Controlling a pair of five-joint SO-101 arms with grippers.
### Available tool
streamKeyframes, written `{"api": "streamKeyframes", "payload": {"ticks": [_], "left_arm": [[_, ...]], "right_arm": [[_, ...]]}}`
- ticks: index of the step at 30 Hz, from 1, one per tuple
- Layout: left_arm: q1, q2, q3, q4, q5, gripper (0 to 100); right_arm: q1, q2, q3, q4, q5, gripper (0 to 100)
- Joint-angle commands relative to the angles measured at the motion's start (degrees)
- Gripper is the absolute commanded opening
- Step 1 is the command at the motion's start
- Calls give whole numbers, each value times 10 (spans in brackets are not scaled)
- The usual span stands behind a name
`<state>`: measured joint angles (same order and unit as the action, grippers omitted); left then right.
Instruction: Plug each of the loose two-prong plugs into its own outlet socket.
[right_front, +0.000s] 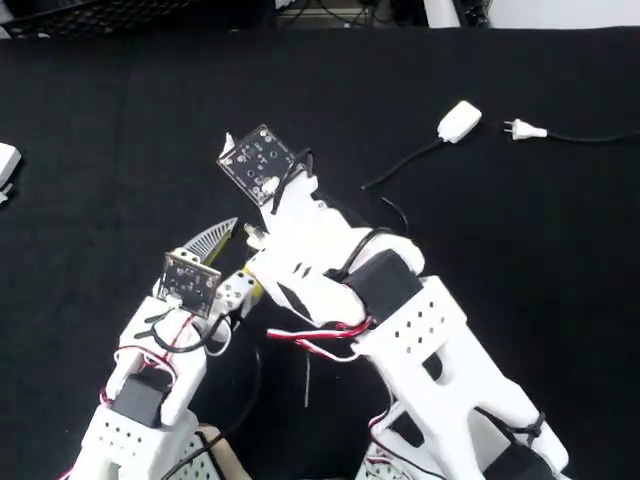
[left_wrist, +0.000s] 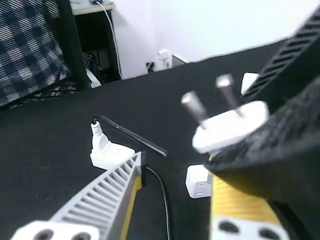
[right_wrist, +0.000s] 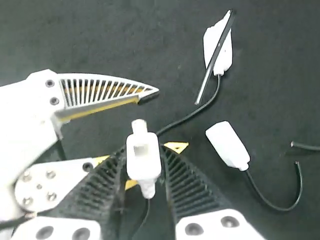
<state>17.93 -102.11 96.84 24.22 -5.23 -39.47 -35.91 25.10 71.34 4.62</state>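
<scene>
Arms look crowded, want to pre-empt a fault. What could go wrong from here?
1. The right gripper grips the plug between the fingers of the open left gripper; either arm moving could knock them together or dislodge the plug.
2. A black cord lies on the table close beside both grippers; a finger could snag it.

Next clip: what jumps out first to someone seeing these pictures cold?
The black-fingered right gripper is shut on a white two-prong plug near the table's middle, its prongs bare in the left wrist view. The left gripper is open right beside it. At the far right of the table a second plug lies loose, just apart from a white socket.
</scene>
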Motion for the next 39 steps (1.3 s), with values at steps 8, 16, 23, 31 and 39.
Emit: {"api": "streamKeyframes", "payload": {"ticks": [8, 16, 23, 31, 39], "left_arm": [[22, -21, 7, 12, 3, 223], [24, -22, 6, 12, 4, 223], [19, -22, 6, 12, 4, 223], [-8, -22, 5, 0, 21, 223], [-13, -22, 5, -1, 24, 223]], "right_arm": [[-18, -15, -2, 1, -4, 13], [-16, -16, 21, -21, -14, 12], [-14, -16, 22, -22, -27, 13], [-18, -11, 83, -53, -27, 33], [-18, -24, 120, -79, -27, 52]]}}
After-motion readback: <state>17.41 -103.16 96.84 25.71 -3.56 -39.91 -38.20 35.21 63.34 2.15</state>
